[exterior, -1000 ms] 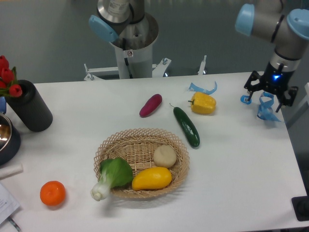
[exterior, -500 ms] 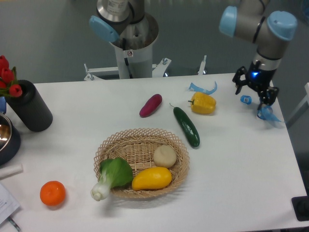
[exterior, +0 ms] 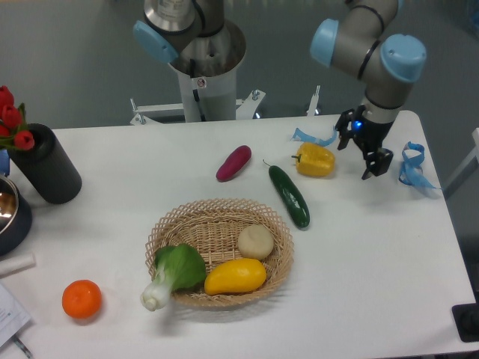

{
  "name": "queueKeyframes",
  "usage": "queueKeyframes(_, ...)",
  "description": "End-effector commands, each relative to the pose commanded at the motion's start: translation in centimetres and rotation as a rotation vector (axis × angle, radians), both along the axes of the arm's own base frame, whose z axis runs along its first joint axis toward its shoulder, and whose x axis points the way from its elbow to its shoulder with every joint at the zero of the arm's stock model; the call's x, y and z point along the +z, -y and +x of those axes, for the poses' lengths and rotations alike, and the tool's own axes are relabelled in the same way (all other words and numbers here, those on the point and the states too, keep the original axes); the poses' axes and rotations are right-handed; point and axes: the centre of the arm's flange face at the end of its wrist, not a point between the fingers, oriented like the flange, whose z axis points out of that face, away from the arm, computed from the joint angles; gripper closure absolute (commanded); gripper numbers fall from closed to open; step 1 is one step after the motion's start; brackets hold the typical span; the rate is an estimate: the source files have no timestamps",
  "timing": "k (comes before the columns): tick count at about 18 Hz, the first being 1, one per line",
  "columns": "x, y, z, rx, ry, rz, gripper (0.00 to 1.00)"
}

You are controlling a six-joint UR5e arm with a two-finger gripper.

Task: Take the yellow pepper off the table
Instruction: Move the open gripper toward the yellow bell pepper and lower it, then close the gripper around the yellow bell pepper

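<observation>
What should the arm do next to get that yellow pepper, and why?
Probably slide a little further sideways until it is over the yellow pepper. The gripper hangs open just beside it, not above it, so closing now would likely miss.

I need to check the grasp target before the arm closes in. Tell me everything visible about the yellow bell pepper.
The glossy, blocky, lobed yellow bell pepper lies on its side on the white table, its short dark stem pointing left toward the tip of the dark green cucumber. It looks whole and smooth. A curled blue strip lies just behind it; contact is unclear. The black two-finger gripper hovers to its right, apart from it.
</observation>
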Motion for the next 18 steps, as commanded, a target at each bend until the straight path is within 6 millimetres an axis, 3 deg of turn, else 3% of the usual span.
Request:
queueKeyframes(8,-1.2,1.8,1.2,-0.123,0.003,-0.089,0.00)
queueKeyframes(18,-2.6,1.4,2.3,-0.143,0.027,-0.086,0.00)
